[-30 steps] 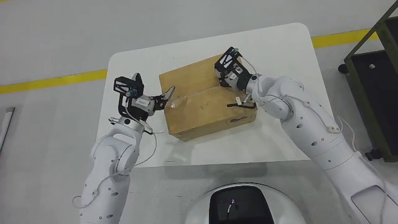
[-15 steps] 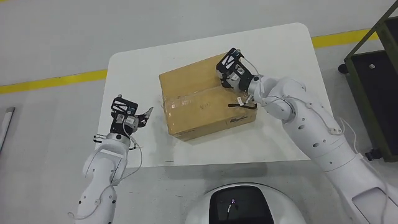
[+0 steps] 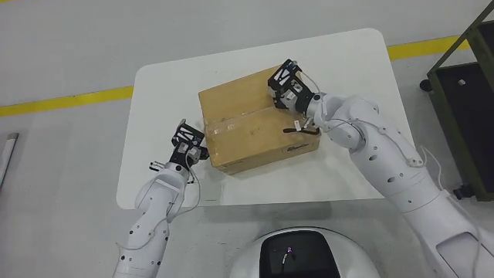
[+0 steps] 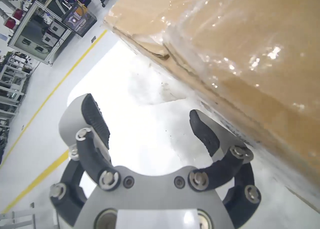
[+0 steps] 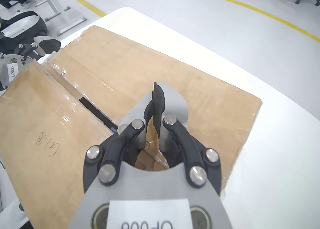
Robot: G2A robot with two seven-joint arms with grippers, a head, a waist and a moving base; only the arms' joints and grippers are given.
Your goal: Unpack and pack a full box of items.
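Note:
A brown cardboard box [image 3: 255, 127] lies closed on the white table [image 3: 347, 62], with clear tape along its top seam. A dark slit [image 5: 97, 113] shows in the seam. My left gripper [image 3: 191, 140] is low on the table beside the box's near-left side, open, with nothing between its fingers. In the left wrist view the left gripper [image 4: 142, 109] points about level across the table, with the taped box wall [image 4: 225, 27] just alongside one finger. My right gripper [image 3: 278, 83] is shut and hovers over the box top [image 5: 112, 69] near its far right corner. The right gripper [image 5: 156, 94] holds nothing visible.
A dark metal cart [image 3: 463, 100] stands off the table's right side. Yellow lines run across the floor beyond the table. Bare table surface lies left of the box and along the front edge [image 3: 255, 189].
My left gripper drew back from the box's left edge, swung out to the left, then came in again lower at the near-left side. The right arm barely shifted.

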